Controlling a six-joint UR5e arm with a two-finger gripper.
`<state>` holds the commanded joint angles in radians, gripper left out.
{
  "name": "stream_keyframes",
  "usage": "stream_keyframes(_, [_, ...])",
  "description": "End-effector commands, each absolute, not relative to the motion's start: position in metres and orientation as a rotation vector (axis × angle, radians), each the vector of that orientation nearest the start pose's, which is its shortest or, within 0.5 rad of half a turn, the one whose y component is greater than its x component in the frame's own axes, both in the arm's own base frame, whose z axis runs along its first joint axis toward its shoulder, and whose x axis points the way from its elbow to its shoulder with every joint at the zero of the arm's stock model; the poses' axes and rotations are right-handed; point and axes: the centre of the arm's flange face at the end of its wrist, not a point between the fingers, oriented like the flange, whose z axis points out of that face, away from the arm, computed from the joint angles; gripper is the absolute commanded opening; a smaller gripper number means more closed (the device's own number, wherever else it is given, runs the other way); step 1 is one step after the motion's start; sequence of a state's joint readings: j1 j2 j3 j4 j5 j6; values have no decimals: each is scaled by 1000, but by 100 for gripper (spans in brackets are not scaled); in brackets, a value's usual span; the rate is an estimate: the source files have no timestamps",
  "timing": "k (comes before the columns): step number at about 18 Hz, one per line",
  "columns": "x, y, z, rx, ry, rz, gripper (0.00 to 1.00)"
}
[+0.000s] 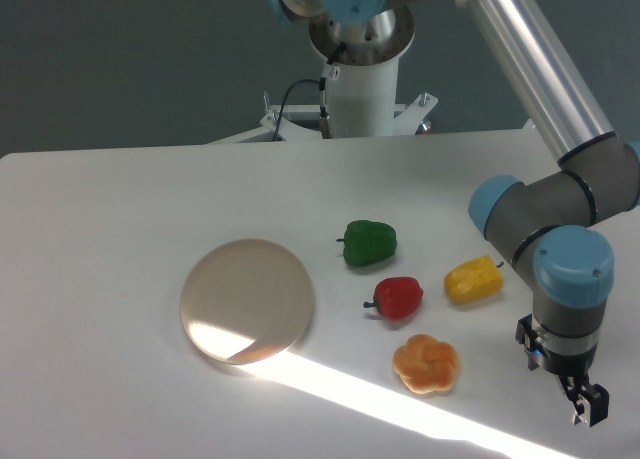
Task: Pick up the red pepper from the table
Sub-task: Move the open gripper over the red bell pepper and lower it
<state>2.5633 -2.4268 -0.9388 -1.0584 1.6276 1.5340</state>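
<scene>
The red pepper (399, 298) lies on the white table (100, 229), its dark stem pointing left. It sits between the green pepper (370, 243) behind it and an orange pastry-like toy (427, 364) in front. My gripper (588, 403) hangs at the far right near the table's front edge, well to the right of the red pepper and apart from it. Only dark fingers show at the bottom of the wrist, and their gap cannot be made out. Nothing visible is held.
A yellow pepper (473, 280) lies to the right of the red one, close to my forearm. A round tan plate (247, 300) rests at the left of the peppers. The robot base (358, 79) stands behind the table's far edge.
</scene>
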Motion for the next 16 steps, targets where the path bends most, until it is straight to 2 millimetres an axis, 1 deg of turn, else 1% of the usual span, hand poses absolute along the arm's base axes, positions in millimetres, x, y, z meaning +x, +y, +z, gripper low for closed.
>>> stream_keyframes(1, [-620, 561, 284, -2965, 817, 447, 100])
stream_keyframes(5, [-615, 563, 290, -2961, 829, 446, 100])
stream_keyframes(6, [-612, 561, 293, -2961, 829, 446, 100])
stream_keyframes(10, [-591, 549, 301, -2968, 845, 406, 100])
stream_keyframes(12, [-572, 542, 307, -2973, 869, 380, 100])
stream_keyframes(13, [-558, 534, 314, -2975, 873, 364, 100])
stream_keyframes(14, [-546, 529, 317, -2977, 879, 350, 100])
stream_keyframes(15, [-536, 524, 319, -2981, 885, 338, 100])
stream_keyframes(16, [-520, 524, 317, -2983, 906, 316, 100])
